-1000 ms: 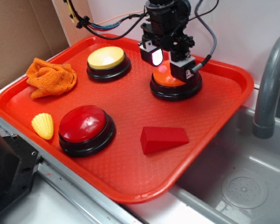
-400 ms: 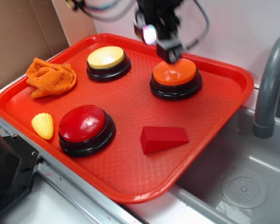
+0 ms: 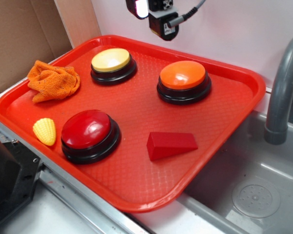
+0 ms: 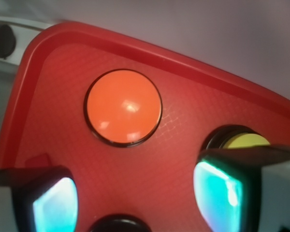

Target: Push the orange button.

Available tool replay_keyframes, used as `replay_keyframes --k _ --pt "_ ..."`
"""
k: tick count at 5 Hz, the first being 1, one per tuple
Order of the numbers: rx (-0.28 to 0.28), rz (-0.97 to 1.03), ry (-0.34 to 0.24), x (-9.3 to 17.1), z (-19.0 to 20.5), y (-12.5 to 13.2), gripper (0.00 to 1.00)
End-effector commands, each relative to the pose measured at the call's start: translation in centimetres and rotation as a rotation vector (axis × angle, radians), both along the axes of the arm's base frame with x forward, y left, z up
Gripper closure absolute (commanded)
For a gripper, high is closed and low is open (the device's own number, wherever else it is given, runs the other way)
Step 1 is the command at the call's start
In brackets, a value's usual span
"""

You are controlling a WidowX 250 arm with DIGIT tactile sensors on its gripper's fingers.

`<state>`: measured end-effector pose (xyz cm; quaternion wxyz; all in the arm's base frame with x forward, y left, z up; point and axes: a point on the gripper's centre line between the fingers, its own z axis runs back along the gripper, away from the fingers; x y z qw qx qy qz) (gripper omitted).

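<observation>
Hand (image 3: 153,17) above orange button (image 3: 182,75) — seemingly open.

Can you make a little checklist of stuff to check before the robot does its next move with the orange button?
1. Orange button sits flat on the red tray, nothing on top of it: ok.
2. Gripper is off the button, high above the tray's back edge: ok.
3. Gripper is right over the button for another push: not ok. In the wrist view the button lies ahead of the fingers, not between them.
4. Yellow button, red button and red wedge sit apart from the orange one: ok.
5. Whether the button has already been pushed: cannot tell from how things look now.
</observation>
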<state>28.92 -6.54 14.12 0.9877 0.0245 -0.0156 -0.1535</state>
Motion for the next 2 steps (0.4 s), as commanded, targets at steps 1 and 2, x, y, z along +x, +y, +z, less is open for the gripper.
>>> replay_keyframes --k 1,2 --pt "-0.003 -0.003 -0.057 -0.13 2.81 -0.69 0.0" --pt "-0.013 0.006 -0.057 -0.4 2.87 -0.57 0.0"
